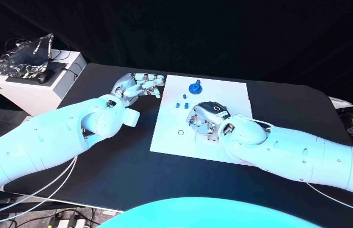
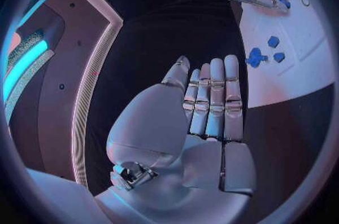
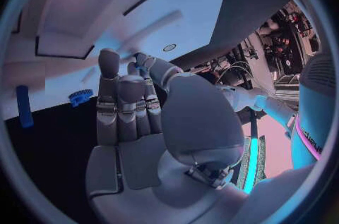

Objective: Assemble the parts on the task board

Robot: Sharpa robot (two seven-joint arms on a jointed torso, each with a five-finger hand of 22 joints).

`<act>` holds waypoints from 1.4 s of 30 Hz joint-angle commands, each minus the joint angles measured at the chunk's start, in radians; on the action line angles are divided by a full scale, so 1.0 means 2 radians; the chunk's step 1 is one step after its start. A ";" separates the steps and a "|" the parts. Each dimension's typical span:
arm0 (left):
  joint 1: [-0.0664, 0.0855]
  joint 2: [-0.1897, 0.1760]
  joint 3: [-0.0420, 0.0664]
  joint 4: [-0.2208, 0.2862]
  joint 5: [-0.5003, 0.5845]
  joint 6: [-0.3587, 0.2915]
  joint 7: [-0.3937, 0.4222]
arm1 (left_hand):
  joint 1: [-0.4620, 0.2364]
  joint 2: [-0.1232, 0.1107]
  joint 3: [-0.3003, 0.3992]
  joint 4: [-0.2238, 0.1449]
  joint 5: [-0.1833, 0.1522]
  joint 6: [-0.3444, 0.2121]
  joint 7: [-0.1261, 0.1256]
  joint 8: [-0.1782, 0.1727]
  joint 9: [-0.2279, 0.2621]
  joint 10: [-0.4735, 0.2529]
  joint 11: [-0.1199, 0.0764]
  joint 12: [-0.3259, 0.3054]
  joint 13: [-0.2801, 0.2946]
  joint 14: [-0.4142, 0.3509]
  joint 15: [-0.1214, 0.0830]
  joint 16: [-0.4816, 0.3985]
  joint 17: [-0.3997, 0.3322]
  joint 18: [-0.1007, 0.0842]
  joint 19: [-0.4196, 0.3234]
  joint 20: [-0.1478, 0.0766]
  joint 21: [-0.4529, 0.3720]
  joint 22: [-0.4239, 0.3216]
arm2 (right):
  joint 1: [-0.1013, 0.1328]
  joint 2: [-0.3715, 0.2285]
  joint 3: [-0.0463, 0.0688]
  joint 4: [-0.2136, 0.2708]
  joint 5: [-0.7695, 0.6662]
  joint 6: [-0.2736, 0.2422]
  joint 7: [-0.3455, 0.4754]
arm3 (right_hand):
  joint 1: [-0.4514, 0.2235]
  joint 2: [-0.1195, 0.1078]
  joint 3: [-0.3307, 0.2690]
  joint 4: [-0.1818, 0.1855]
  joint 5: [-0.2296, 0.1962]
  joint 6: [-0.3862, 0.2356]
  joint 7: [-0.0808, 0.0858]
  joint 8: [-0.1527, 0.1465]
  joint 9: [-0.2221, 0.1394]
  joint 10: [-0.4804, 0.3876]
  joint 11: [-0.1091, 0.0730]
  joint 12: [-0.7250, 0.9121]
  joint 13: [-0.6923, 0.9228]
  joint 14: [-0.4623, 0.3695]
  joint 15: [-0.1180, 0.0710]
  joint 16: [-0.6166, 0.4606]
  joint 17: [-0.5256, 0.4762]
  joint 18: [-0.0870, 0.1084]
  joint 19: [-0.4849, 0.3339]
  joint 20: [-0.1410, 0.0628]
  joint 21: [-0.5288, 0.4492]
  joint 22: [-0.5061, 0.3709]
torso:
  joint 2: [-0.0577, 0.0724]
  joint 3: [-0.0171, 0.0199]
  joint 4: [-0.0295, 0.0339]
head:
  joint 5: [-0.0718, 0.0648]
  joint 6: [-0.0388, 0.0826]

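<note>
The white task board (image 1: 221, 93) lies mid-table. My right hand (image 1: 204, 118) rests low over its centre, thumb and a finger closed on a small blue part (image 3: 140, 69). A blue gear (image 1: 195, 87) stands near the board's far edge, also seen as the gear (image 3: 81, 97) beside a blue peg (image 3: 23, 105). Three small blue pieces (image 1: 182, 105) lie between the gear and my right hand. My left hand (image 1: 140, 85) hovers just off the board's far left edge, holding nothing, its fingers (image 2: 212, 102) straight and side by side. The blue pieces (image 2: 256, 57) lie past them on the board (image 2: 296, 66).
A small round hole (image 1: 181, 132) marks the board's near left part. A white box (image 1: 36, 85) carrying a silvery object (image 1: 28, 57) stands off the table's far left corner. Bare black table (image 1: 110, 161) surrounds the board.
</note>
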 commanded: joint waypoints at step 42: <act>0.000 0.005 0.000 -0.012 0.001 0.003 0.001 | 0.000 0.006 -0.002 0.005 -0.001 -0.001 -0.001 -0.002 0.000 -0.002 -0.001 0.005 0.000 0.003 -0.001 0.002 0.001 0.000 0.001 -0.001 0.004 0.014 | 0.078 -0.126 0.014 0.027 0.053 0.083 0.010 | 0.013 -0.056 -0.223 0.111 0.003 -0.087 -0.011 0.000 -0.002 -0.069 0.006 0.006 0.002 -0.003 0.014 0.001 0.021 0.025 0.041 0.015 -0.056 -0.076 | -0.003 0.0012 -0.0056 | -0.034 0.029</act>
